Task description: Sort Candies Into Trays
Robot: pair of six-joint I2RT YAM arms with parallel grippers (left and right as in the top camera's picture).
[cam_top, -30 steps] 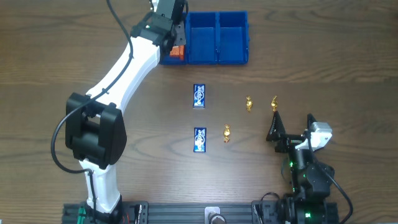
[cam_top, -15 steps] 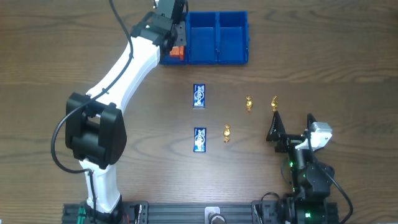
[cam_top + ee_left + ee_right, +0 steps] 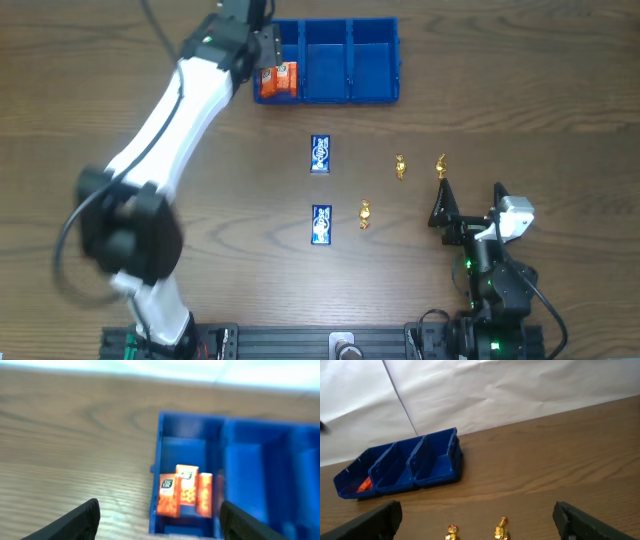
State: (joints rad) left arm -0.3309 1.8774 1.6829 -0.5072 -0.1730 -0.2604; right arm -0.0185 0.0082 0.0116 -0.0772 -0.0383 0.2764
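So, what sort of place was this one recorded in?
Probably a robotics lab bench: a wood-grain table, a plain white sheet hung behind it, and loose candies set out before a blue sorting tray.

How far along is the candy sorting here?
Done: orange candy boxes lie in the leftmost compartment of the blue plastic tray. In hand: nothing; the left hand hangs open over them. Left: two blue-wrapped candies and three gold-wrapped candies on the wooden table.
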